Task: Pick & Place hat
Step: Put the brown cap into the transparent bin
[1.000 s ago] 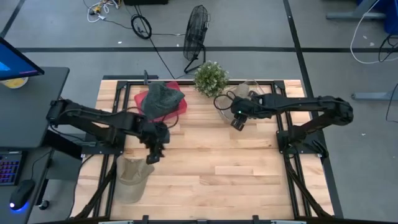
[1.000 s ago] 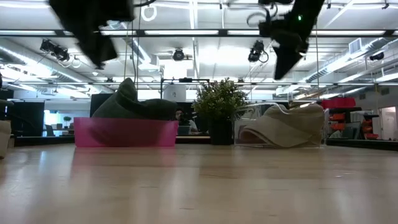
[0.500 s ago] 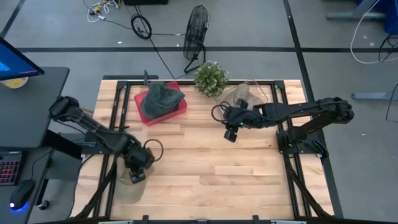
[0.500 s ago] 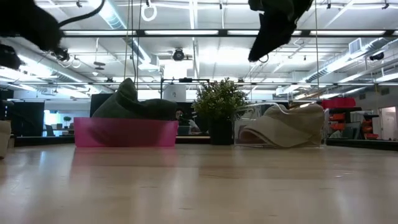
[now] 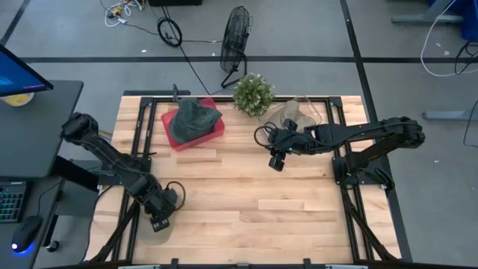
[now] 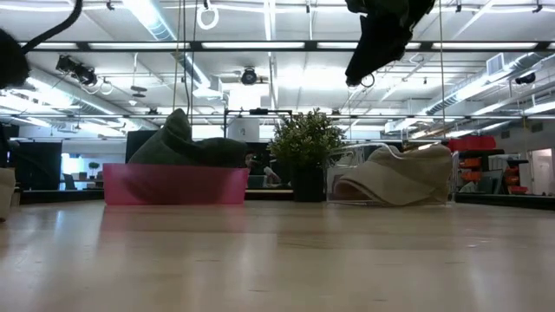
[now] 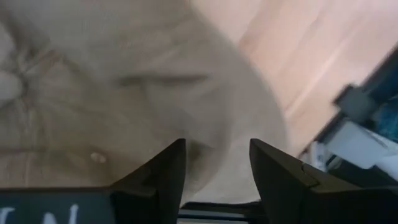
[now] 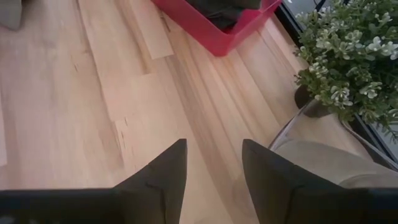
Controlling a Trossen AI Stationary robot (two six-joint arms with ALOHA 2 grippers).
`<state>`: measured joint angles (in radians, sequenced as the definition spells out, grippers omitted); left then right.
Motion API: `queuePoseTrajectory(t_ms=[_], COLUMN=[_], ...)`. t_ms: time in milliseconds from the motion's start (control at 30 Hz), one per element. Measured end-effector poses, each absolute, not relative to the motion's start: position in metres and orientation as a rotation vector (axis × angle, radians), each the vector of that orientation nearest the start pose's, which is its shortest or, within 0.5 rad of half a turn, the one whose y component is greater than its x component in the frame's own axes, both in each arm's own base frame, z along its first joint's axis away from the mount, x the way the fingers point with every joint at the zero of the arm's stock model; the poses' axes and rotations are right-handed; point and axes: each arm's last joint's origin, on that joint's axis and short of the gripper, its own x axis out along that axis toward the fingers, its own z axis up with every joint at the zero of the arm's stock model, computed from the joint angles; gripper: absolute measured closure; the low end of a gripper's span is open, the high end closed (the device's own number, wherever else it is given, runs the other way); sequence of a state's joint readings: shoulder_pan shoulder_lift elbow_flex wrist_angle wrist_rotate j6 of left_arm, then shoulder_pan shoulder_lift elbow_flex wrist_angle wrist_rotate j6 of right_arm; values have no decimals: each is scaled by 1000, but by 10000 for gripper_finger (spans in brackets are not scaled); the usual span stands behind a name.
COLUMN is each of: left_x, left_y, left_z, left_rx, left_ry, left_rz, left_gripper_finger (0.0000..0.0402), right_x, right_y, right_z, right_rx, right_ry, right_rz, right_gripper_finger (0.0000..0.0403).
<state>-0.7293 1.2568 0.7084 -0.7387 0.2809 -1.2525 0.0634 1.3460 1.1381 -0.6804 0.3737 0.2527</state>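
A beige hat (image 5: 158,224) lies on the table near its near-left corner; in the left wrist view the beige hat (image 7: 124,93) fills the left and middle of the picture. My left gripper (image 5: 159,217) is directly above it, fingers open (image 7: 217,171), pointing down at the crown. My right gripper (image 5: 276,161) hovers open over bare wood (image 8: 214,174) at mid-table, right of centre. A dark green hat (image 5: 193,118) sits in a red bin (image 5: 218,128). Another beige hat (image 6: 395,178) rests in a clear container (image 5: 293,112). My left gripper is open over the beige hat's crown (image 7: 205,124), coming from above. Whether its fingertips touch the cloth I cannot tell.
A potted plant (image 5: 254,93) stands at the far edge between the red bin and the clear container. A black frame borders the table's left side (image 5: 127,161) and right side (image 5: 340,161). A desk (image 5: 30,127) stands left of the table. Bare wood (image 5: 246,202) spreads across the middle.
My left gripper has swung from beside the red bin toward the table's near-left corner and come down over the beige hat. My right gripper has moved a little toward the near edge and left, away from the clear container, then held still. No object has moved.
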Motion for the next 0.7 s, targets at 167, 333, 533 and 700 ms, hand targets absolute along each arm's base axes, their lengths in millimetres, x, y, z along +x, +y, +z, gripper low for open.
queuePoseTrajectory(t_ms=[167, 333, 533, 700], left_x=[139, 140, 151, 162], left_y=[-145, -150, -160, -156], left_z=[177, 176, 182, 184], left_rx=[-663, -671, -641, -584], left_ry=[1619, 1586, 1453, 1305], left_rz=[70, 8, -218, -212], left_gripper_finger=[220, 248, 381, 397], right_x=[274, 276, 284, 306], right_y=[7, 7, 8, 15], right_z=[296, 298, 298, 286], right_rx=[44, 53, 58, 50], right_ry=[815, 782, 752, 735], right_rz=[-396, -393, -366, -119], right_gripper_finger=[243, 243, 243, 243])
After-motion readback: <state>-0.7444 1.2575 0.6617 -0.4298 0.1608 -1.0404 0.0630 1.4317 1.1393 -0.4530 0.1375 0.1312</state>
